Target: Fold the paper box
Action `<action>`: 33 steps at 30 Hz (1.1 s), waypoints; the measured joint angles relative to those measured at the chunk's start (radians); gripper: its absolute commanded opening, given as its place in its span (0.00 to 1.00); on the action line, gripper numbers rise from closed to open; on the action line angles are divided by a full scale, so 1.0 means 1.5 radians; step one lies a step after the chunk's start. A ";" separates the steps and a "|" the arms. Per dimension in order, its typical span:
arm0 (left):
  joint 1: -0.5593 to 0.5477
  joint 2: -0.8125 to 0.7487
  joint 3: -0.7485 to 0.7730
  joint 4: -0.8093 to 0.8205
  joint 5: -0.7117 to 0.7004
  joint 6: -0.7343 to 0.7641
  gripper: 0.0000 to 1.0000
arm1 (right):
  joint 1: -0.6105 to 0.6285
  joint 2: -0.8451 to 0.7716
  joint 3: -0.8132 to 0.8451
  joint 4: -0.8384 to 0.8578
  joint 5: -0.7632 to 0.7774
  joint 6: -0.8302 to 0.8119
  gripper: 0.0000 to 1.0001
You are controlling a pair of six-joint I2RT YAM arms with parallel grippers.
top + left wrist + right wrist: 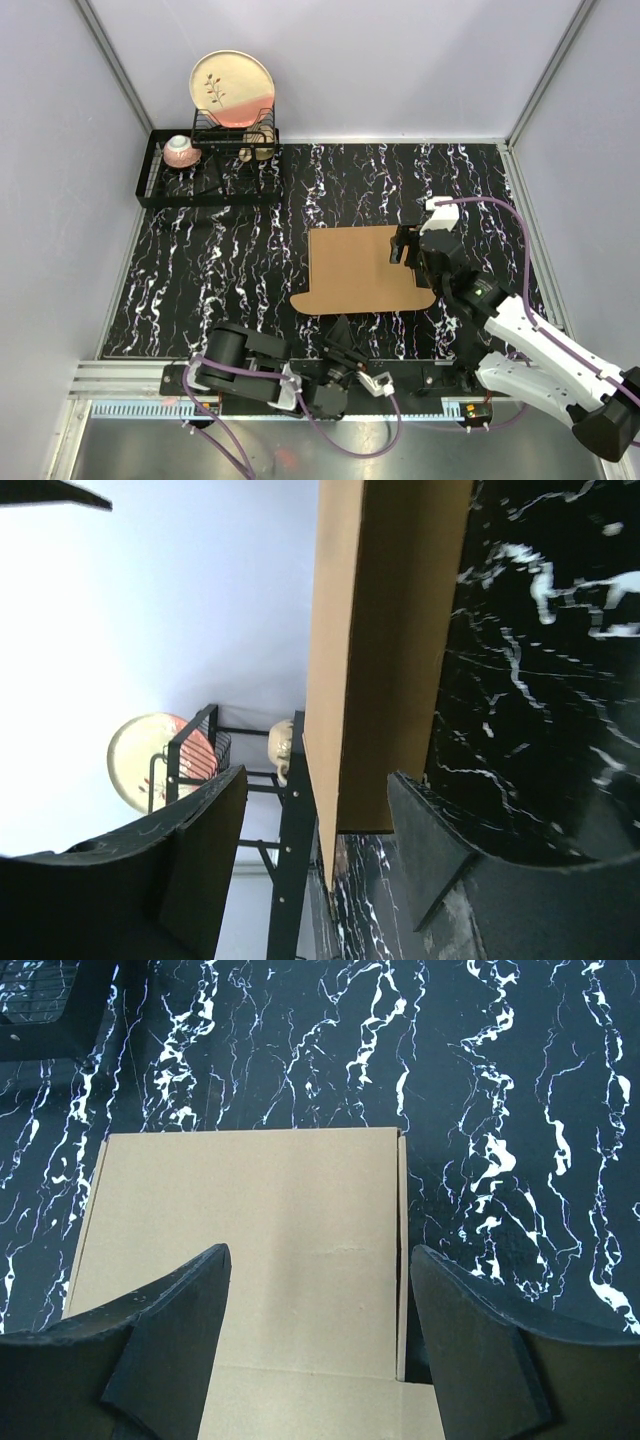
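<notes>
I see the paper box [360, 270] lying mid-way across the table [250, 265], the right gripper [402, 247] over its right edge, the left gripper [342, 332] at its near edge, and a dish rack [200, 202] at far left holding a plate [232, 88].

Bright, even light; the white wall [150, 610] glares, washed out.

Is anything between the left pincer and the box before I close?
Nothing visible does. The near edge of the box lies right ahead of the left pincer, in line with the gap between its parted fingers, with only table beside it.
</notes>
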 measured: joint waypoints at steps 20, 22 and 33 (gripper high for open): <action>0.140 -0.069 -0.011 0.008 0.068 -0.070 0.10 | 0.000 0.016 -0.003 0.004 0.000 0.002 0.79; 0.137 -0.069 -0.011 0.009 0.069 -0.071 0.03 | 0.000 0.018 -0.003 0.004 0.000 0.002 0.79; 0.107 -0.179 -0.011 -0.026 0.069 -0.104 0.00 | 0.000 0.018 0.024 -0.016 -0.001 0.001 0.80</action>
